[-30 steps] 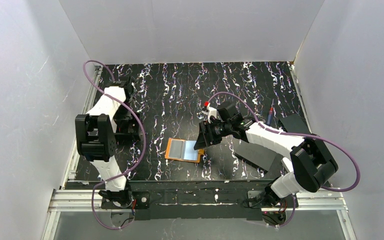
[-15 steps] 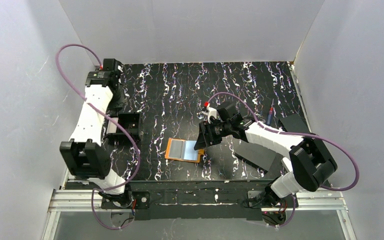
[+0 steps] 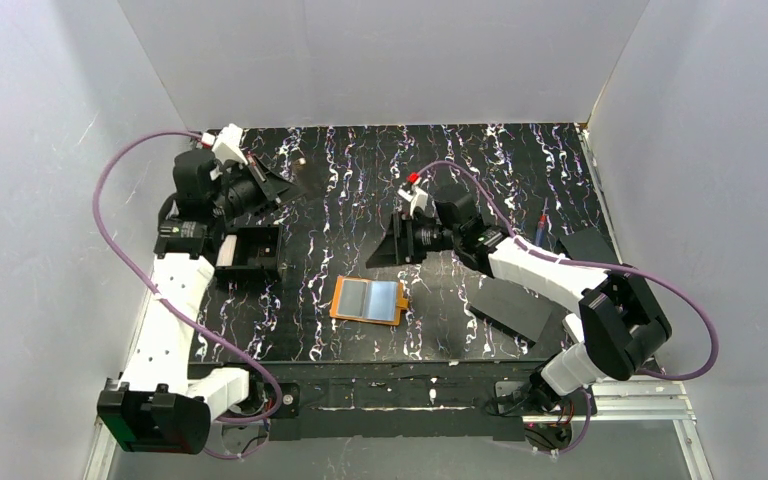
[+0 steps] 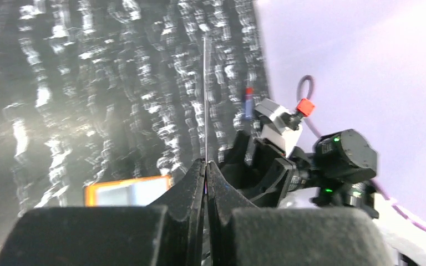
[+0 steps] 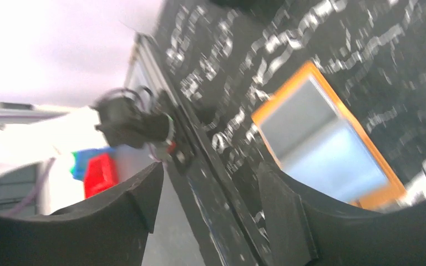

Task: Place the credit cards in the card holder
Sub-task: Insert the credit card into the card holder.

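The card holder [image 3: 368,299] lies open on the table, orange with pale grey-blue sleeves; it also shows in the left wrist view [image 4: 127,191] and the right wrist view [image 5: 321,144]. My left gripper [image 3: 278,185] is at the far left, pointing right, and is shut [image 4: 206,163] on a thin credit card [image 4: 205,100] seen edge-on. My right gripper [image 3: 385,250] hovers just behind the holder. It stands open [image 5: 208,194] with nothing between its fingers.
A small black box [image 3: 250,250] sits below the left gripper. Flat black rectangles [image 3: 520,305] lie at the right beside the right arm, with a red-and-blue pen [image 3: 541,228] behind them. White walls close in the table on three sides.
The left arm unfolded and rose, its gripper now pointing right. The right gripper drew back from the card holder's right edge and opened a little wider.
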Controlling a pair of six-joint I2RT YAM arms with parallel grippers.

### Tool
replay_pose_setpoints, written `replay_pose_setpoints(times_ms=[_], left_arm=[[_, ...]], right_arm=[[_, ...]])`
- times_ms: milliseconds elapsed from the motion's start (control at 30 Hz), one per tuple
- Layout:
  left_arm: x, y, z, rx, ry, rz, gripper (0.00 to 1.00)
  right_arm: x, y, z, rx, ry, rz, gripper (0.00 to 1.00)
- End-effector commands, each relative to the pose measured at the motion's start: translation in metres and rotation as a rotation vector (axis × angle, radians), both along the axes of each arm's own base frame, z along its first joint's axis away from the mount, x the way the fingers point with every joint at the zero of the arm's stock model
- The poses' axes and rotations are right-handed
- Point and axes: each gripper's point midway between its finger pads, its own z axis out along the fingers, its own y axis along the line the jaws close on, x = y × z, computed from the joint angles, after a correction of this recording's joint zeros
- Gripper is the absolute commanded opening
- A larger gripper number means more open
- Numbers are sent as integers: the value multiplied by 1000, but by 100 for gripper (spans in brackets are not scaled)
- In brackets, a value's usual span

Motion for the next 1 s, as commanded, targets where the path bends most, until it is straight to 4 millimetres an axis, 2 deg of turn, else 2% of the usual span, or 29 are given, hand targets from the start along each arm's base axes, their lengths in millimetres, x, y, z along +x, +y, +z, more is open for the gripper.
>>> replay_pose_setpoints(times_ms=[0,133,233,333,433,567,733,967], left_arm=[[-1,-46,55,-375,-184,-209,0],[-12,-62,50,-404,-161,-287,0],[-24,-70,49,-410,-152,-357,0],[-38,-75,49,-417,-140,-427,0],[-47,-78,43,-425,-115,-470,0],[-52,-82,33,-427,-91,-487,0],[-60,-94,28,-420,-81,-535,0],[-59,-96,24,-420,-68,-541,0]], right_arm=[[16,27,112,402,-113,-39,74],[33,24,154,538,-154,-107,78],[45,16,170,602,-146,-114,78],[54,10,178,649,-104,-93,72],[46,6,190,735,-88,-19,66],[31,1,207,842,-65,69,63],[35,4,205,838,-53,69,61],[35,4,197,826,-31,68,42]])
